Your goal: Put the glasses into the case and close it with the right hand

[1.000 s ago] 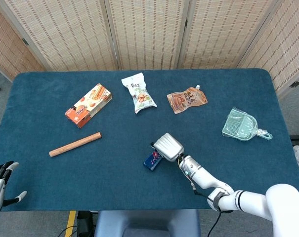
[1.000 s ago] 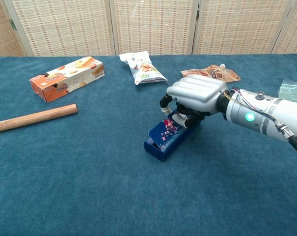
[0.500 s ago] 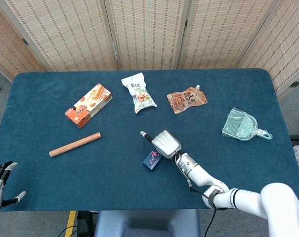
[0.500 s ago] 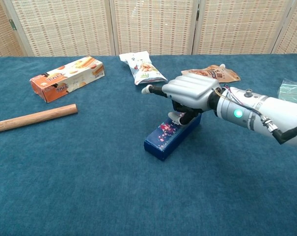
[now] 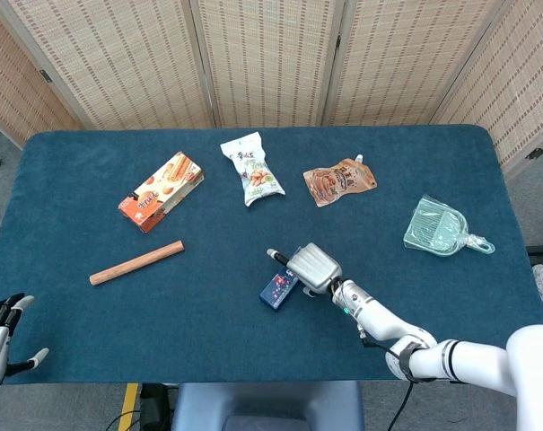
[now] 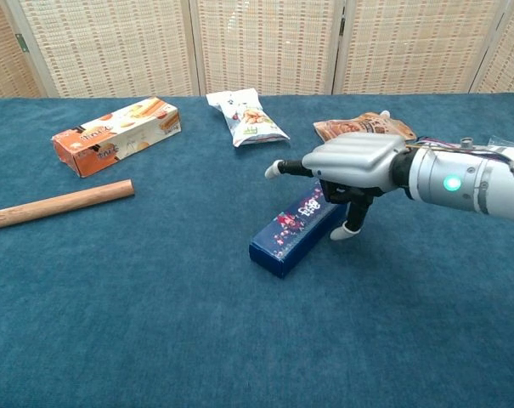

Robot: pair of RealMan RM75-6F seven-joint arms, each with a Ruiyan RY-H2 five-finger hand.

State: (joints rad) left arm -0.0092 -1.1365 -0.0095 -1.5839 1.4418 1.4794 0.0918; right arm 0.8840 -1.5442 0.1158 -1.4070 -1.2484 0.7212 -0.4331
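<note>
The dark blue glasses case (image 6: 295, 232) with a floral lid lies closed near the table's front centre, also seen in the head view (image 5: 279, 287). No glasses show; whatever is inside is hidden. My right hand (image 6: 346, 167) hovers over the case's far right end, fingers spread, one fingertip pointing left and another reaching down beside the case's right side. It holds nothing. In the head view the right hand (image 5: 313, 268) sits just right of the case. My left hand (image 5: 0, 334) rests at the lower left edge, fingers apart and empty.
A wooden stick (image 5: 135, 262) lies at the left. An orange snack box (image 5: 161, 190), a white snack bag (image 5: 250, 167) and an orange pouch (image 5: 339, 180) sit further back. A clear green dustpan (image 5: 442, 227) is at the right.
The case's lid has gone from open to closed. My right hand lifted off the lid and shifted right, its fingers spreading.
</note>
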